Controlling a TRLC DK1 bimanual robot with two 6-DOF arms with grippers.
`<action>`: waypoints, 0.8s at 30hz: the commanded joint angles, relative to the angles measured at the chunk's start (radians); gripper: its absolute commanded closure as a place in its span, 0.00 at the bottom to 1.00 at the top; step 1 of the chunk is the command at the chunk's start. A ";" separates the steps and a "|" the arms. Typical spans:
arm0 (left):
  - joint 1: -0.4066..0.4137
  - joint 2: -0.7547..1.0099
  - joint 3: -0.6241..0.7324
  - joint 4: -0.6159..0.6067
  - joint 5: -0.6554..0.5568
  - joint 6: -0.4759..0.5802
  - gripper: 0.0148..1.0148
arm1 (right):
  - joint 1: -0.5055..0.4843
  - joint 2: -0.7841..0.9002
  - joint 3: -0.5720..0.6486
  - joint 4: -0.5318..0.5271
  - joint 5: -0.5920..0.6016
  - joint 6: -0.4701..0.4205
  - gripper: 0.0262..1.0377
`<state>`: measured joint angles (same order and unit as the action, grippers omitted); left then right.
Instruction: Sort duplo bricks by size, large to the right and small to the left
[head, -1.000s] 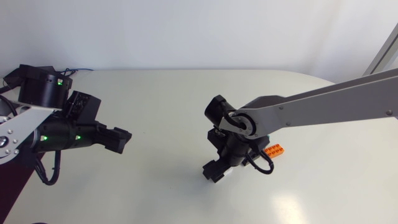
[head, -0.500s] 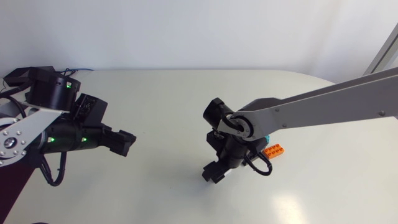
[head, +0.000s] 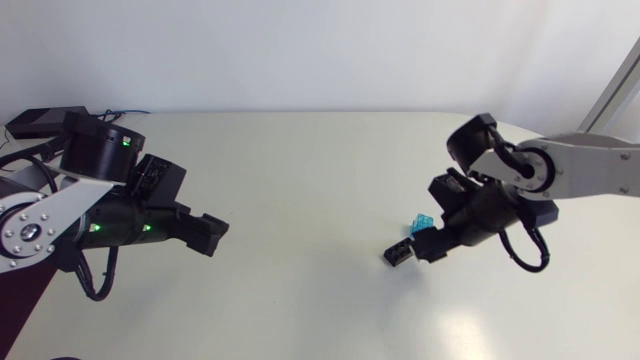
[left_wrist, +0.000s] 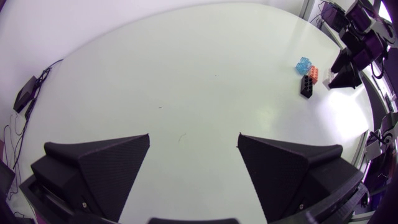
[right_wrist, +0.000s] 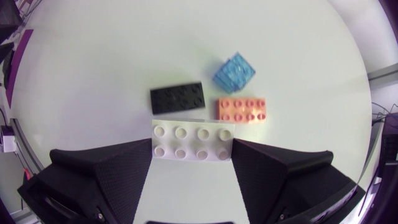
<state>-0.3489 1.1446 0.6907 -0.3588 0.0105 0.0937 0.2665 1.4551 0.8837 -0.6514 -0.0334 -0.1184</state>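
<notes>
Overhead, white brick (right_wrist: 193, 142) and orange brick (right_wrist: 242, 109) out of sight beneath right pincer (right_wrist: 192, 149).

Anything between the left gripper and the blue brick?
Nothing visible. Bare table runs from the open left gripper to the blue brick. The black brick lies close beside that line, not on it. The right gripper, with the white brick, is beyond them.
</notes>
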 joint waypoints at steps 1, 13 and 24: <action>-0.015 0.020 -0.022 0.006 -0.006 -0.002 0.03 | -0.047 -0.010 -0.083 0.002 -0.002 -0.063 0.67; -0.064 0.035 -0.008 0.006 -0.032 -0.026 0.03 | -0.078 0.094 -0.143 0.099 -0.037 -0.090 0.44; -0.053 0.037 -0.010 0.006 -0.035 -0.022 0.03 | -0.089 0.027 -0.012 -0.010 -0.034 -0.096 0.07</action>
<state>-0.4068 1.1652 0.6907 -0.3588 -0.0158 0.0856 0.1829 1.5051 0.8211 -0.6365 -0.0677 -0.2001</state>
